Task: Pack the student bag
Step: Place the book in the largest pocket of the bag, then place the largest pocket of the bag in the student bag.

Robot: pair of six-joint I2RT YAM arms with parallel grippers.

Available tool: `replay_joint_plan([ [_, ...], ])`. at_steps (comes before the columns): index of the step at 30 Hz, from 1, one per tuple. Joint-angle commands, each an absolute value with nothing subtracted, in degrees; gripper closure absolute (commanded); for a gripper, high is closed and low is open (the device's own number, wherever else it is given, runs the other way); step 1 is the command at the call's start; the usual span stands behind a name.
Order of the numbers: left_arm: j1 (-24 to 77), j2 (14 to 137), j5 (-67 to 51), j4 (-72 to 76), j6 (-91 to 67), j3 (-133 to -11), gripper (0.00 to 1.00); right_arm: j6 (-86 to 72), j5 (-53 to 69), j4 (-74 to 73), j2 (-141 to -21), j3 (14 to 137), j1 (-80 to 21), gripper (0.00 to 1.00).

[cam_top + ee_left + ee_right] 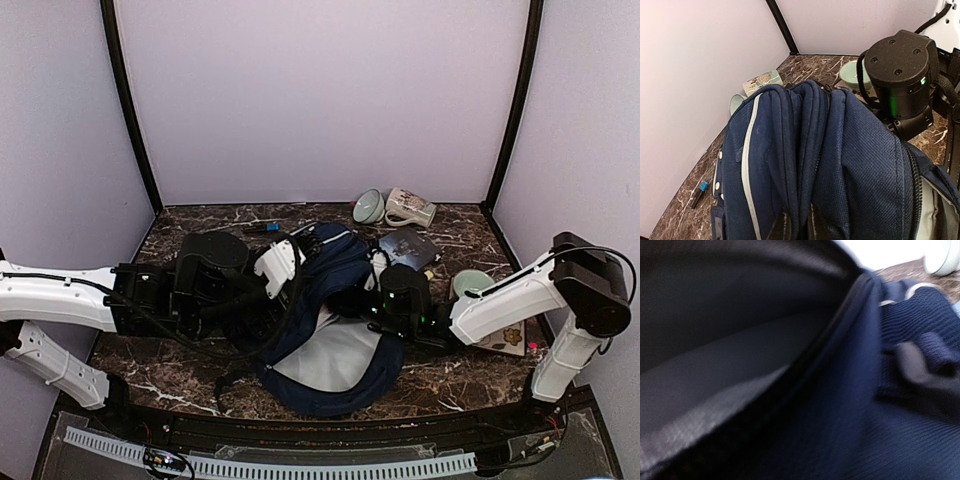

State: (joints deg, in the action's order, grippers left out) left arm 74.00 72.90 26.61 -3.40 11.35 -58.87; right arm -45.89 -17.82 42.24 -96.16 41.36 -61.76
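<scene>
Bag (330, 370) mid-table between the two arms, slumped on its side. Its mouth gapes toward me, so the pale grey lining shows.

Left gripper (799, 226): pinched narrow on a fold of navy fabric at the bag's top edge. My read is that it lifts that rim to prop the mouth open for the other arm.

Right gripper (375, 300): nosed into the opening from the right. Its wrist view is blurred and shows the dark interior, smooth lining, the edge of the opening, the bag's navy outside with straps and a bit of table. Its fingers are out of sight, so I cannot tell whether they stand wide or narrow, or hold anything.

Fabric: coarse woven navy cloth with a visible grain, white piping down one panel, several padded layers bunched at the top. It is soft and holds no shape unless gripped. The lining looks slicker.

Table (180, 385): dark marble pattern, white veins, hard and flat.

Further back:
- a dark flat item (408, 245) just beyond the bag, not identifiable
- a pale green cup (472, 282) by the right arm
- a pen (262, 228) with a blue end
- by the far wall, a glazed green bowl (368, 207) beside a printed mug (410, 208)
</scene>
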Motion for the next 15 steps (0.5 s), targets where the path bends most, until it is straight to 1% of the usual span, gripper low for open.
replay_joint_plan([
  [1, 74.5, 70.4, 37.3, 4.2, 9.4, -58.7, 1.00, -44.7, -4.6, 47.8, -93.3, 41.2, -62.4, 0.36],
  [3, 74.5, 70.0, 41.0, 3.1, 8.7, -57.7, 1.00, -43.4, -4.0, 42.9, -90.0, 40.7, -63.0, 0.26],
  [6, 74.5, 68.1, 43.4, 1.6, 7.6, -55.3, 1.00, -40.7, -4.7, 33.3, -85.3, 41.3, -63.5, 0.10],
  [8, 74.4, 66.5, 44.8, 0.9, 6.9, -53.6, 1.00, -38.9, -5.2, 26.6, -82.7, 42.0, -64.0, 0.02],
  [11, 74.3, 63.9, 46.4, -1.1, 5.2, -51.6, 1.00, -37.2, -7.6, 18.6, -79.2, 41.9, -64.5, 0.00],
  [15, 74.4, 60.1, 46.1, -3.0, 2.1, -49.1, 1.00, -38.4, -15.8, 10.7, -72.8, 39.4, -64.7, 0.00],
])
